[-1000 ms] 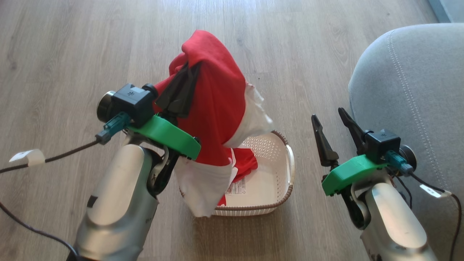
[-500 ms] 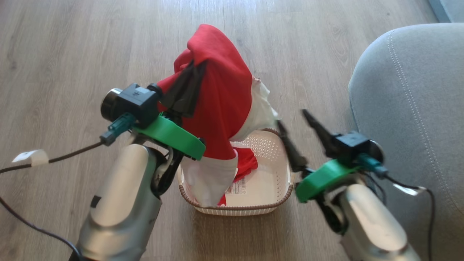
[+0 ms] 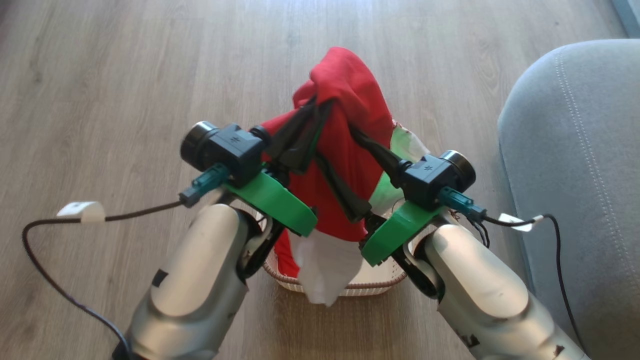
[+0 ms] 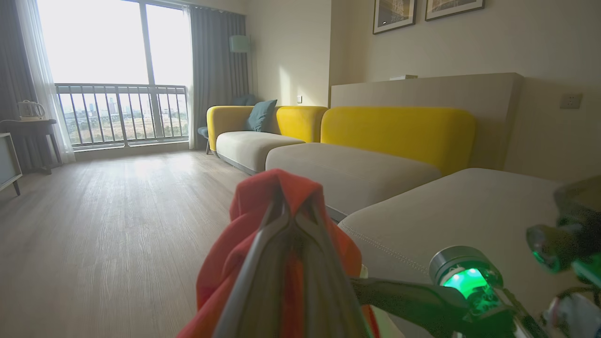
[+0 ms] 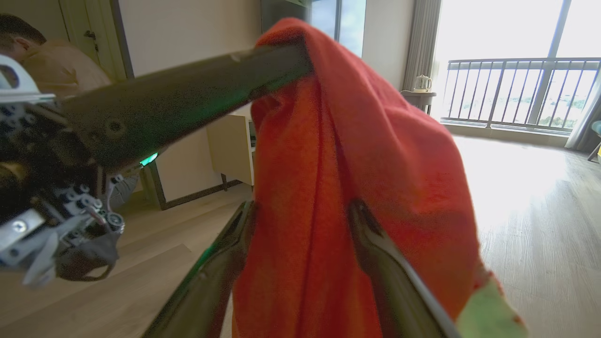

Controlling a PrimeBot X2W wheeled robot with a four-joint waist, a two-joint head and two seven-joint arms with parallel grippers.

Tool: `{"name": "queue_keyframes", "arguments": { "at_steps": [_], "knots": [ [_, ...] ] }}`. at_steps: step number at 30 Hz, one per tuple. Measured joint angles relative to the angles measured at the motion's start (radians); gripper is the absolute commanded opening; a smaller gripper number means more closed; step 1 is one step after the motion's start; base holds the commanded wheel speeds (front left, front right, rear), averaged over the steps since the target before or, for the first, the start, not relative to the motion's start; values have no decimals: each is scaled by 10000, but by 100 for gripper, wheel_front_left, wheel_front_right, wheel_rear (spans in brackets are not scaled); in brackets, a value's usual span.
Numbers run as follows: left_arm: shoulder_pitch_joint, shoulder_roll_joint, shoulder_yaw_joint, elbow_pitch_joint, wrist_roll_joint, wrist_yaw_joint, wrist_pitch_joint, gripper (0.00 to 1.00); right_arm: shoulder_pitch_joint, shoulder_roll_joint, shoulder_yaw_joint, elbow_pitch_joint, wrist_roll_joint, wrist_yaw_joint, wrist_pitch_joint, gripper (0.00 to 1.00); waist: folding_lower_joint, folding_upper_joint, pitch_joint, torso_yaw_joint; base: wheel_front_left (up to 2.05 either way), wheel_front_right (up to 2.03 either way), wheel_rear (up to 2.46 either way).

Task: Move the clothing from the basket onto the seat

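Clothing (image 3: 350, 85) held aloft, right pincer (image 3: 336, 145) newly astride

The head view looks steeply down, clothing (image 3: 357, 90) at twelve o'clock. Both wrist views face it closely, from opposite sides.

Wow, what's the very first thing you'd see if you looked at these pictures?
A big red garment hangs in the middle, pinched at its top by the left pincer, above the cream basket on the wooden floor. The right pincer stands open with one finger on each side of the cloth. A huge grey seat sits at the right.
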Motion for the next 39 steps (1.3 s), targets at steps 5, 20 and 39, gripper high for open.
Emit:
{"name": "queue_keyframes", "arguments": {
  "at_steps": [5,20,39],
  "knots": [
    [-65,4,-548,-165,-226,0,0,0,-215,-8,207,658,-2,0,0,100,0,0,-1,206,0,0,0],
    [-155,4,-1041,-167,-522,0,-31,1,-205,-13,-132,1866,516,0,0,0,0,0,13,445,0,0,0],
    [367,500,-1398,1137,-276,0,-73,100,710,-12,-2652,-182,-29,0,2,0,0,0,309,-1371,0,0,0]
  ]
}}
